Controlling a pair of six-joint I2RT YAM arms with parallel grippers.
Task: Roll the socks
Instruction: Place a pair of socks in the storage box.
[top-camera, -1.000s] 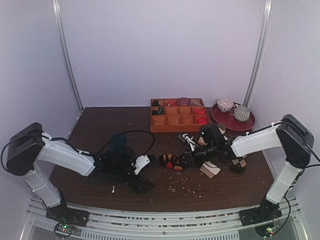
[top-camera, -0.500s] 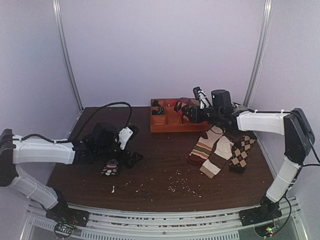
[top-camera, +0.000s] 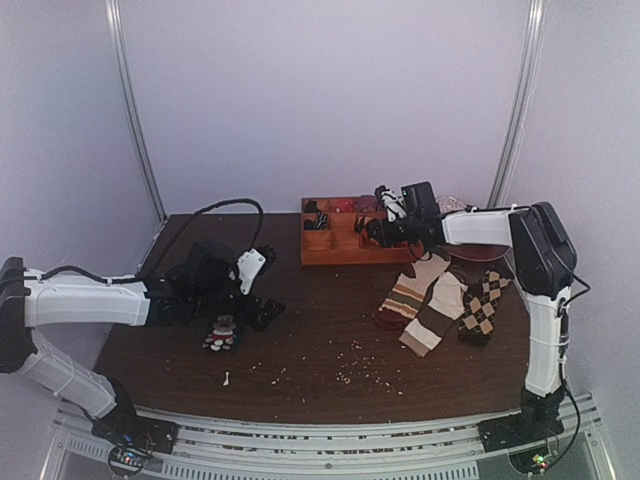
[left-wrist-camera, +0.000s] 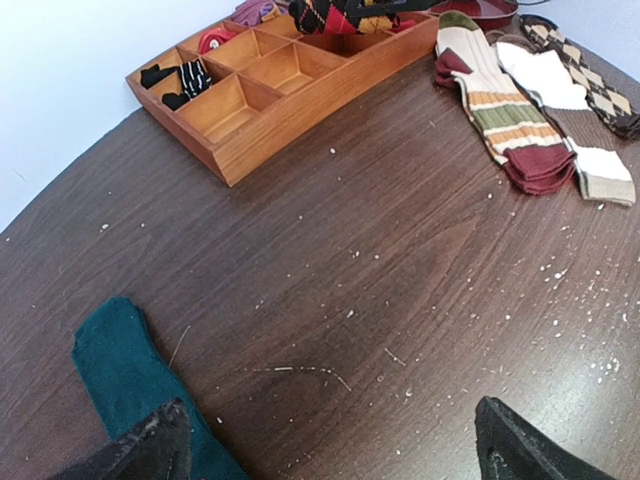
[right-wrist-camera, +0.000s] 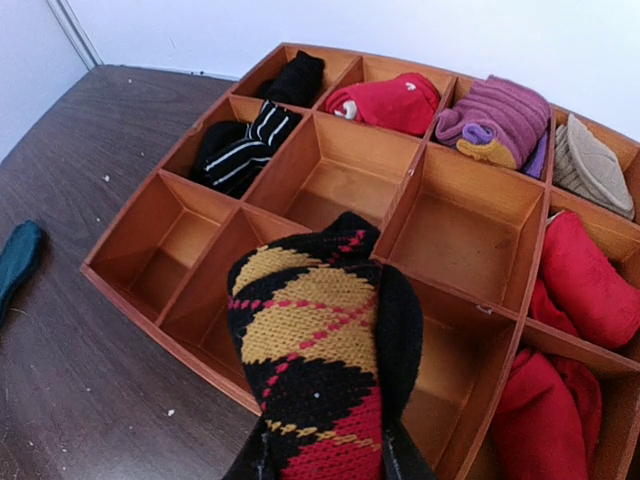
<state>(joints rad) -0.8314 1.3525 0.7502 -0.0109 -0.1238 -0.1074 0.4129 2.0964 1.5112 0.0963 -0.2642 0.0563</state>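
Note:
The socks (right-wrist-camera: 320, 350) are a tight roll, black with red and orange diamonds. My right gripper (right-wrist-camera: 325, 460) is shut on the roll from below and holds it above the front compartments of the wooden tray (right-wrist-camera: 150, 290). In the top view this gripper (top-camera: 372, 228) hangs over the tray's (top-camera: 345, 252) right half. The roll (left-wrist-camera: 340, 15) also shows at the top edge of the left wrist view. My left gripper (left-wrist-camera: 330, 445) is open just above the bare table at the left (top-camera: 268, 285), holding nothing.
A dark teal sock (left-wrist-camera: 120, 380) lies flat beside the left finger. A striped sock (top-camera: 410, 295), a brown-and-white sock (top-camera: 437, 315) and a brown argyle sock (top-camera: 483, 305) lie at the right. A red plate (top-camera: 492, 250) stands behind them. Several tray compartments hold rolled socks. Crumbs dot the table.
My right arm carried the roll from mid-table back to the tray, then settled slightly lower over it. My left arm drew back to the left, covering the teal sock.

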